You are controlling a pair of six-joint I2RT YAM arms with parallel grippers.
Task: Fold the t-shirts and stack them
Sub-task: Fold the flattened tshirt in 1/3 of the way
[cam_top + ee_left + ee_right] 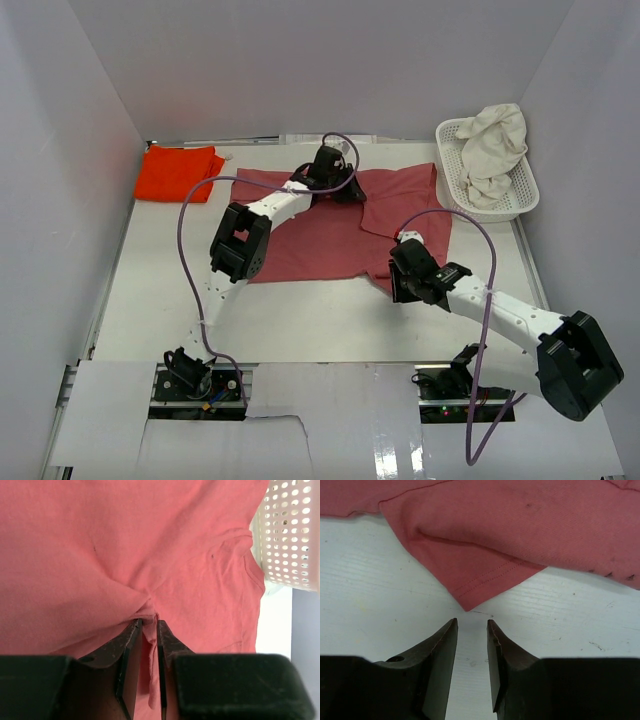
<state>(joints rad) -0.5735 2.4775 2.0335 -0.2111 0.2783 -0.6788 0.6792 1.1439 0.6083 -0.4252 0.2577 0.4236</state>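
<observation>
Rose-red t-shirt (320, 235) lies spread over mid worktop (150, 300), mostly flat, its right side lapped over itself w/ a few wrinkles. Looks like thin knit: light, v. soft, no stiffness, so it prob. sags from any single pinch & drags in folds rather than moving as a sheet. Not fragile, not slippery; likely clings a bit to the matte top. Best holds, imo, are the stitched edges (hem, cuff, collar), where doubled fabric gives the fingers more to bite. Two holds well apart should keep an edge straight for a fold.

Left hand (149, 624) is at the shirt's far edge, near the middle, jaws slightly open around a raised ridge of the cloth, w/ creases radiating from it. Right hand (472, 622) sits low over bare worktop at the near-right corner, jaws apart w/ nothing btw. them. A stitched corner (480, 587) lies just ahead of the tips, not touching.

Orange-red t-shirt (180, 172) sits folded at the far-left corner, apart from the rest. Cream-white t-shirt (497, 150) is bunched in the basket (452, 185) at far right, just beside the rose-red one's edge.

Surface: flat, white, faint scuffs. Room: white walls (60, 150) close in on 3 sides, so wide swings look limited, esp. near the basket. Purple cables (181, 235) loop above the cloth & could snag.
</observation>
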